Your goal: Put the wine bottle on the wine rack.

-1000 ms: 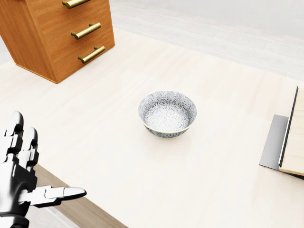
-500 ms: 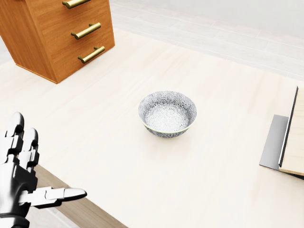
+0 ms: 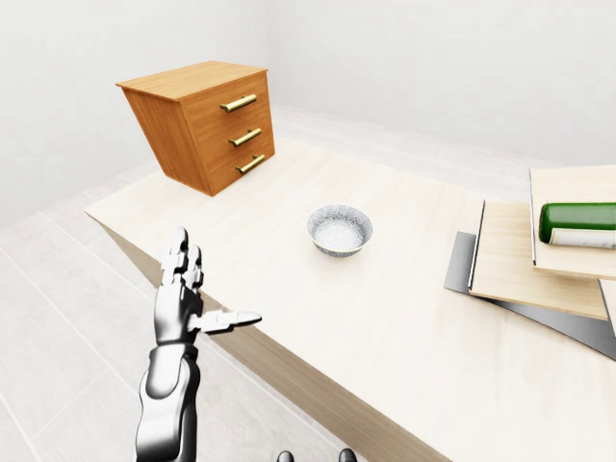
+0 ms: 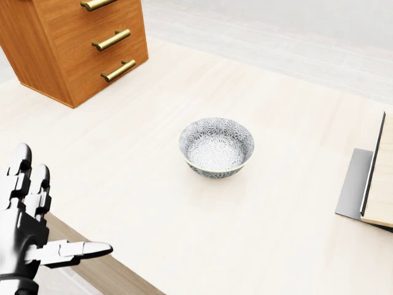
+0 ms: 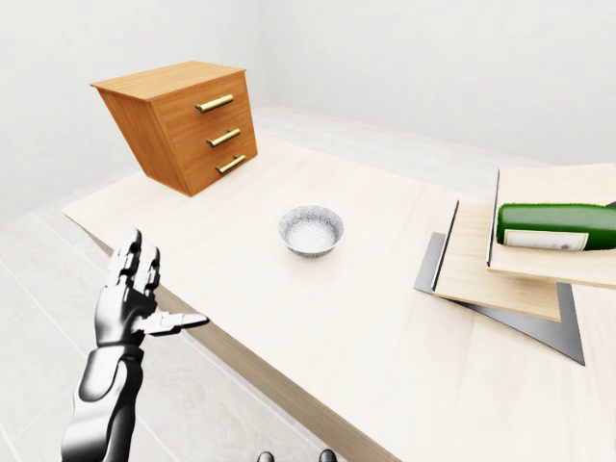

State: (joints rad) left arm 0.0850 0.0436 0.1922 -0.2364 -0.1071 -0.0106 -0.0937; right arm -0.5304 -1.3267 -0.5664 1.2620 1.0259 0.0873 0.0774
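A green wine bottle (image 5: 558, 226) with a pale label lies on its side at the right edge of the right-eye view. It rests on the top step of a stack of light wooden boards on a grey base, which looks like the wine rack (image 5: 496, 279). My left hand (image 3: 207, 289) is raised at the lower left, beside the table's near edge, far from the bottle. Its fingers are spread, its thumb points right, and it holds nothing. My right hand does not show in any view.
A patterned grey-and-white bowl (image 4: 216, 147) stands mid-table. A wooden chest of drawers (image 3: 207, 125) with brass handles sits on the table's upper left. The table's edge (image 3: 289, 371) runs diagonally past my left hand. Two small dark tips (image 3: 310, 455) poke up at the bottom edge.
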